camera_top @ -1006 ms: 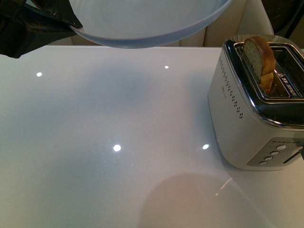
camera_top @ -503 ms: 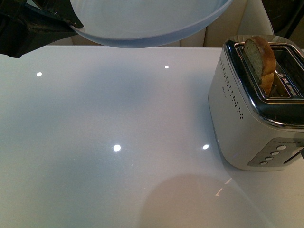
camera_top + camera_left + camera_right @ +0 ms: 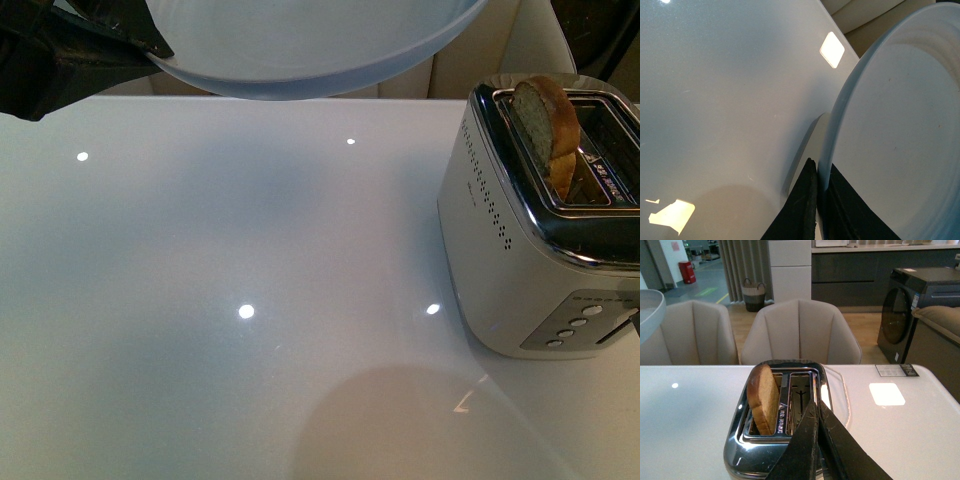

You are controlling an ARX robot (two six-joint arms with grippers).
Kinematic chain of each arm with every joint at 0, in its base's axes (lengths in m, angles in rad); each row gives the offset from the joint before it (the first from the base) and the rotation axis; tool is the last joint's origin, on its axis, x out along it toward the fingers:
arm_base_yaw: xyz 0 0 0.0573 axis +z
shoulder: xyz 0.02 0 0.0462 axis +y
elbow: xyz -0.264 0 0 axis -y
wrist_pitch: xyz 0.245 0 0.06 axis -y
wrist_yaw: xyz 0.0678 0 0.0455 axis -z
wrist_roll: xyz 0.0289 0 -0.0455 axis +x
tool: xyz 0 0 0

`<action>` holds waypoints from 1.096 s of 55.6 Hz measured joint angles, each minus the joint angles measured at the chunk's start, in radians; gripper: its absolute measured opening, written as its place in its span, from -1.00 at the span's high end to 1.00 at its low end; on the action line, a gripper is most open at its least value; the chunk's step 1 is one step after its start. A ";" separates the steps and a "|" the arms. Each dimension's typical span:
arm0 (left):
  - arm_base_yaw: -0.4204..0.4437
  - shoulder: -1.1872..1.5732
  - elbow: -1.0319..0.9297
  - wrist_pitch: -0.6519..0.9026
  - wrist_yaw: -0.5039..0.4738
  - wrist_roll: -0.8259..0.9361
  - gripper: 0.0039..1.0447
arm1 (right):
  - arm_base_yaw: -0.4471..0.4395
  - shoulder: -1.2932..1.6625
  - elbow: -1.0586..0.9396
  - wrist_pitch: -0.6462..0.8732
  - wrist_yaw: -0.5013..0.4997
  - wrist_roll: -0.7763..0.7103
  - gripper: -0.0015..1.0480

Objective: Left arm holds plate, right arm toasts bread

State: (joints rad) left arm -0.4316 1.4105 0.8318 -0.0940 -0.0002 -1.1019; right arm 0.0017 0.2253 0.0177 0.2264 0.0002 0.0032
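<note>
Standing upright in a toaster slot, the single slice of light brown wholemeal bread with a darker crust [image 3: 547,120] has its rounded top well clear of the slot's edge. In the front view it occupies the slot on the side towards the open table; the neighbouring slot is empty. The right wrist view shows the same slice [image 3: 763,399] leaning slightly against the slot's side.

The boxy silver toaster with a chrome top [image 3: 500,250] sits at the right edge of the glossy white table [image 3: 250,380], with a row of round buttons on its near end.

The right arm's black gripper [image 3: 816,407] appears only in its own wrist view. Its two dark fingers meet at the tips with nothing between them. They hover in front of the toaster's near end, not touching the bread.

The round pale blue-grey shallow plate [image 3: 300,50] is held up off the table at the far left, casting a soft shadow on the surface below. The left arm's black angular gripper [image 3: 70,55] grips it by the rim. In the left wrist view, the fingers [image 3: 820,170] are clamped onto the plate's edge [image 3: 900,125], one on each face. The plate is bare and well apart from the toaster.

Beyond the table stand beige upholstered chairs [image 3: 800,330] and a dark front-loading washing machine [image 3: 905,315].
</note>
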 joint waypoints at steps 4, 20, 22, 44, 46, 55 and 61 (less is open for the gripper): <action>0.000 0.000 0.000 0.000 0.000 0.000 0.95 | 0.000 -0.026 0.000 -0.026 0.000 0.000 0.96; 0.000 -0.001 0.000 0.000 -0.001 0.000 0.95 | 0.000 -0.213 0.000 -0.220 0.001 0.000 0.96; 0.000 -0.001 0.000 0.000 -0.001 0.000 0.95 | 0.000 -0.215 0.000 -0.222 0.001 0.000 0.96; 0.000 -0.002 0.000 0.000 0.000 0.000 0.95 | 0.000 -0.219 0.000 -0.225 0.002 0.000 0.30; 0.000 -0.002 0.000 0.000 0.000 0.000 0.95 | 0.000 -0.219 0.000 -0.225 0.002 0.000 0.20; 0.000 -0.002 0.000 0.000 0.000 0.000 0.95 | 0.000 -0.219 0.000 -0.225 0.002 0.000 -0.49; 0.000 -0.002 0.000 0.000 0.000 0.000 0.95 | 0.000 -0.219 0.000 -0.225 0.002 0.000 -0.85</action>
State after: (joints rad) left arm -0.4320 1.4086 0.8318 -0.0940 -0.0002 -1.1019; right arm 0.0017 0.0063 0.0177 0.0017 0.0017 0.0032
